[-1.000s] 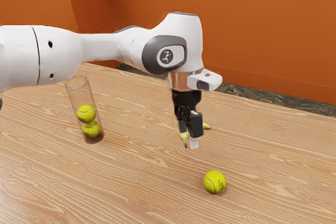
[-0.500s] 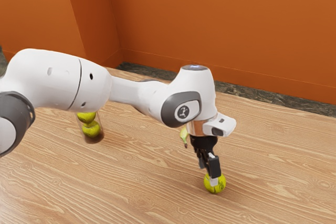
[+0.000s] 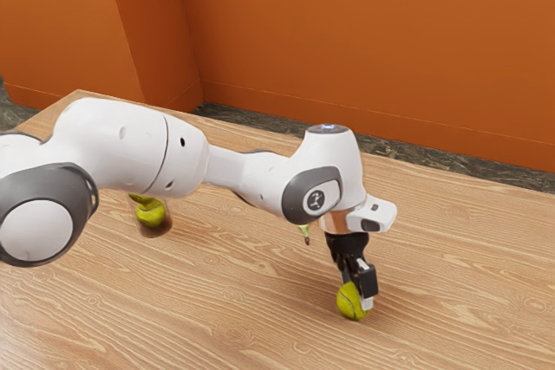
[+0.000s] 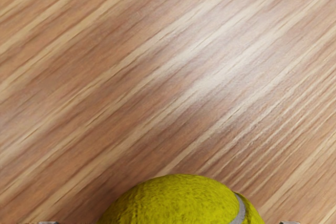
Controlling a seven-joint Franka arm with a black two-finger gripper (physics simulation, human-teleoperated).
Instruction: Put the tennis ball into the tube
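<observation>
"Nearest items?"
"Gripper [image 3: 357, 298], one: fingers set wide, either side of one tennis ball [image 3: 349, 302], on the table [image 3: 451, 301]."
"Farther?"
"Banana [image 3: 304, 230], one, partly hidden. Tube [image 3: 161, 230], one, balls [image 3: 150, 214] inside, upper part behind the arm [image 3: 130, 149]. Wall [image 3: 373, 49], orange."
"Tennis ball's finish?"
"Yellow-green, fuzzy, pale curved seam."

On the table [image 3: 468, 275], the tube [image 3: 157, 231] containing tennis balls [image 3: 151, 213] stands to the exterior view's left of the banana [image 3: 304, 230] and loose ball [image 3: 349, 301].
</observation>
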